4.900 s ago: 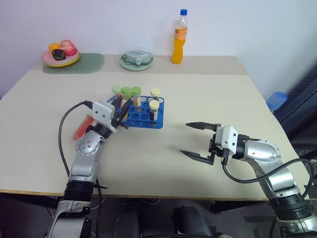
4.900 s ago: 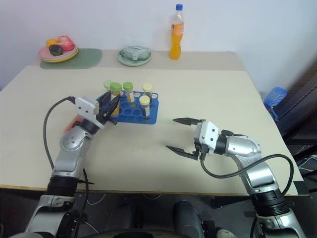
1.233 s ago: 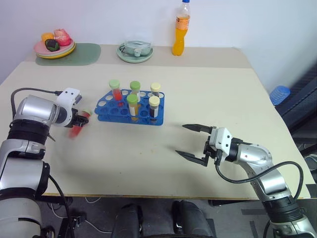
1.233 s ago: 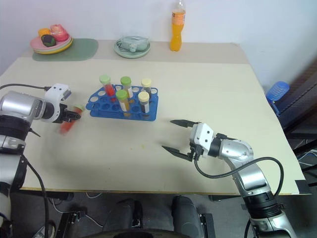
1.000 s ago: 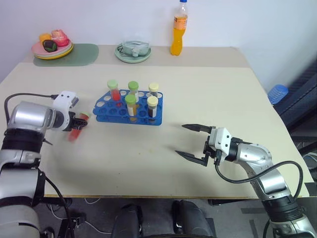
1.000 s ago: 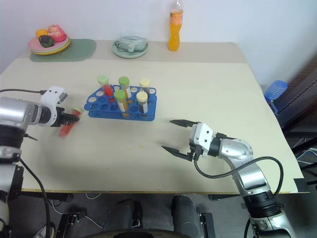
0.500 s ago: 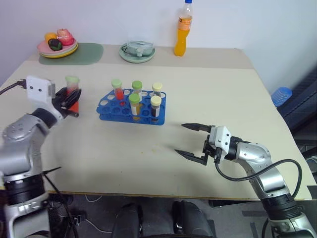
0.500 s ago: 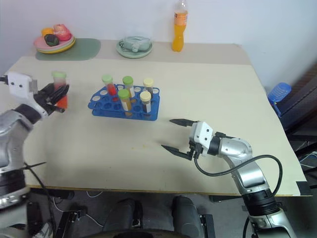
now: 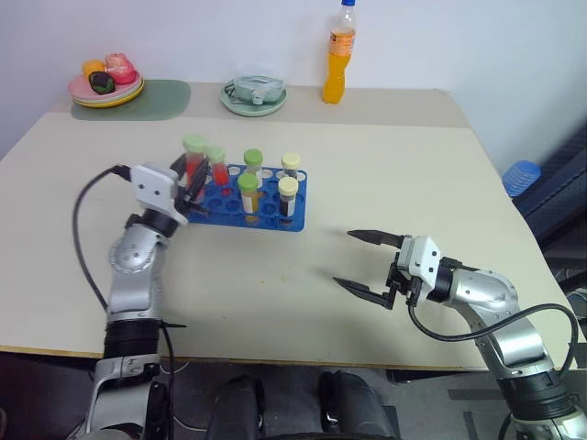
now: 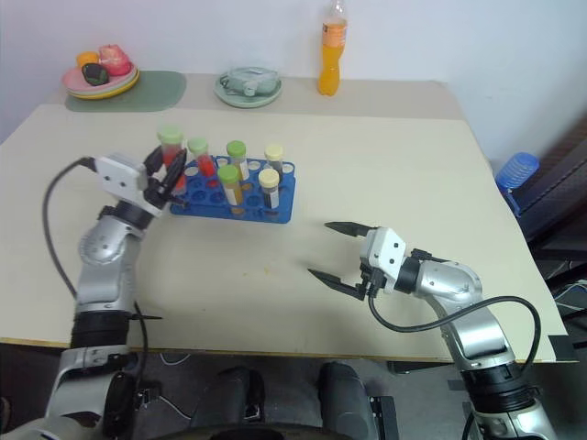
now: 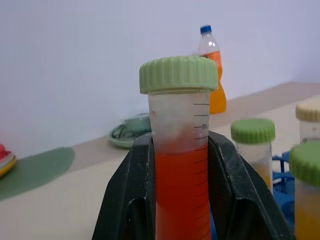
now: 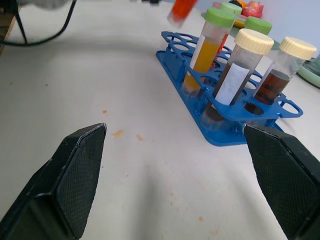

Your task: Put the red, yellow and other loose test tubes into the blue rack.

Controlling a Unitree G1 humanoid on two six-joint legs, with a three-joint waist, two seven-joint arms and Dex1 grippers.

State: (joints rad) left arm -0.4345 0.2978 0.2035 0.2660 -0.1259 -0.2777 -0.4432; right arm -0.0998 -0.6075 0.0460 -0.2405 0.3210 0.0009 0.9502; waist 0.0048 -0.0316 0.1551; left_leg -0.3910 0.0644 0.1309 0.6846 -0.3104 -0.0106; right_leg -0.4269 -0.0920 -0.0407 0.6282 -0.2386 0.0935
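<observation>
With the left claw (image 9: 191,180) clamped on the red tube (image 9: 194,158) at the rack's (image 9: 275,217) 9 o'clock end, the tube is best kept upright and lowered into an empty hole, the right claw (image 9: 370,268) held wide apart.

A pale beige table (image 9: 385,174) stands against a plain white wall (image 9: 183,37), with a slightly darker strip running along its far edge. On that strip sit a green mat (image 9: 156,95) bearing a plate of fruit (image 9: 105,84), a light green dish (image 9: 253,93) and an orange drink bottle (image 9: 337,55). Beyond the table's right edge stands a blue ribbed container (image 9: 520,176) beside dark furniture.
</observation>
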